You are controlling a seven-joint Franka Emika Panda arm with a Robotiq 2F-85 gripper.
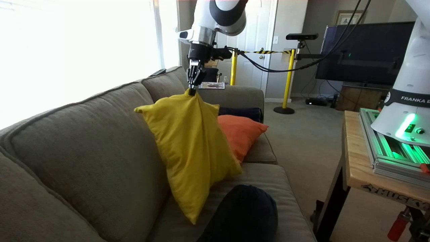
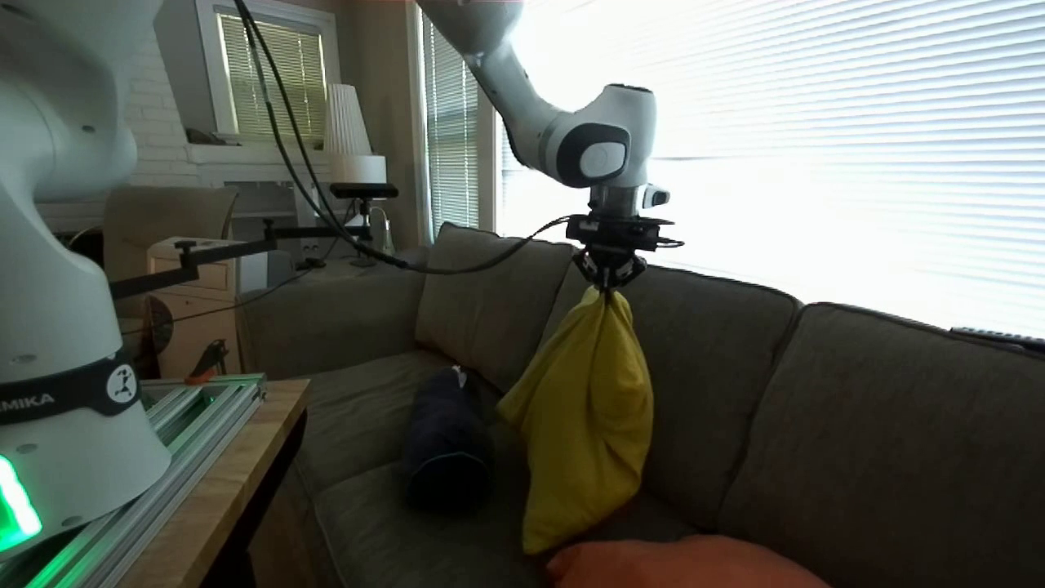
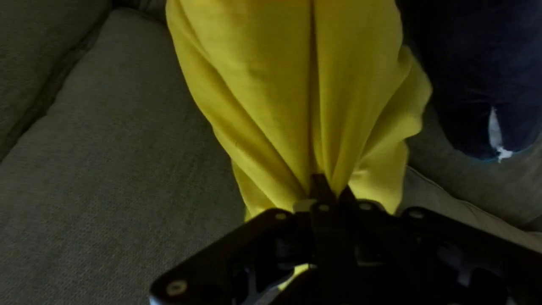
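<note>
In an exterior view, the lens looks lengthwise along the sofa (image 1: 84, 158) from above the seats, window (image 1: 80, 50) at left, robot base (image 1: 403, 90) at right, door (image 1: 257, 37) at the back. In an exterior view facing roughly the opposite way, the robot base stands nearer, cut by the left edge, window at right, lamp (image 2: 349, 122) farther off. Both exterior views take in the arm (image 1: 220, 18) and yellow pillow (image 2: 588, 408) at middle distance. The wrist view, nearest, looks down past the gripper (image 3: 334, 190) onto the yellow pillow.
</note>
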